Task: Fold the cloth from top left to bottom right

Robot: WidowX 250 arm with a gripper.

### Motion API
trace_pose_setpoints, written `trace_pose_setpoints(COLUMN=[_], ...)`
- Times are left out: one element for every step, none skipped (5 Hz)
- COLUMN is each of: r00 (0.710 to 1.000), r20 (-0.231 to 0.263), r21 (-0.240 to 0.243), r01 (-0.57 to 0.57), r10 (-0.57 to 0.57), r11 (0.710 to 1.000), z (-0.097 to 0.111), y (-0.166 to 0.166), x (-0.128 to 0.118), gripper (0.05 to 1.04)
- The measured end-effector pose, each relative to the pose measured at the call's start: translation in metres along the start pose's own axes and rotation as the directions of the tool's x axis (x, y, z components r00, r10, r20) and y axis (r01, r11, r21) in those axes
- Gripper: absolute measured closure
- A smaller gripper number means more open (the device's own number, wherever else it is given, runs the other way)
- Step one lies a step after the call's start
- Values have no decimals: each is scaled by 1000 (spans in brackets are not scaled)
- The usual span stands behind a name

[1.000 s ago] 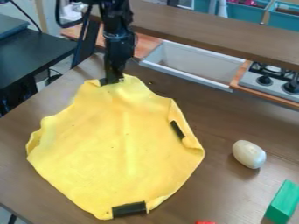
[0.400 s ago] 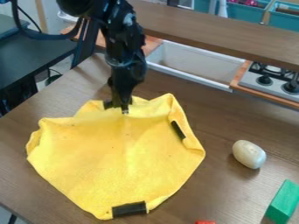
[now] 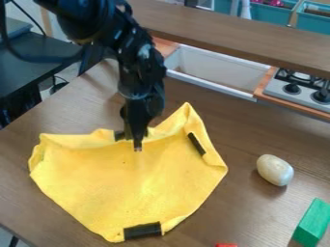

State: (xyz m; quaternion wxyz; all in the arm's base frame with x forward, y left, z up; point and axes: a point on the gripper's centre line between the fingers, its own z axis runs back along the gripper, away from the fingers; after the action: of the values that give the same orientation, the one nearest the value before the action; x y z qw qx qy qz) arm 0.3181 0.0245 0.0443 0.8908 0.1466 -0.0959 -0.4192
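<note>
The black gripper (image 3: 134, 143) hangs over the top middle of the yellow cloth (image 3: 122, 188), its tips at the cloth's upper edge and apparently holding that edge; the fabric between the tips is mostly hidden by the gripper. Around this spot the upper edge is folded over and dips in the middle, with a raised peak to the right and a rumpled ridge to the left. The lower part lies spread on the table, with dark patches at its bottom and right edges.
Right of the cloth, a whitish egg-shaped object (image 3: 274, 170) lies on the brown table (image 3: 258, 130). A green block (image 3: 312, 223) stands at the lower right and a red piece (image 3: 226, 245) at the bottom edge. Behind are a white sink (image 3: 216, 72) and a stove (image 3: 299, 89).
The gripper has come down the view toward the cloth's middle, and the cloth's top edge has moved with it, folding over. The cloth's lower part has stayed in place.
</note>
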Motion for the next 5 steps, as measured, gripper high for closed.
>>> trace_pose_setpoints(r00=[1000,999,997,994,989], r20=[12,5,-8,-13,-30], r21=[17,18,14,19,23], r01=[26,47,82,109,145], r10=[-26,-47,-82,-108,-144], r11=[1000,999,997,994,989], z=[7,8,6,7,6], y=[-20,-31,-52,-71,-94], x=[0,3,6,13,12], gripper=[1031,1031,1031,1031,1031])
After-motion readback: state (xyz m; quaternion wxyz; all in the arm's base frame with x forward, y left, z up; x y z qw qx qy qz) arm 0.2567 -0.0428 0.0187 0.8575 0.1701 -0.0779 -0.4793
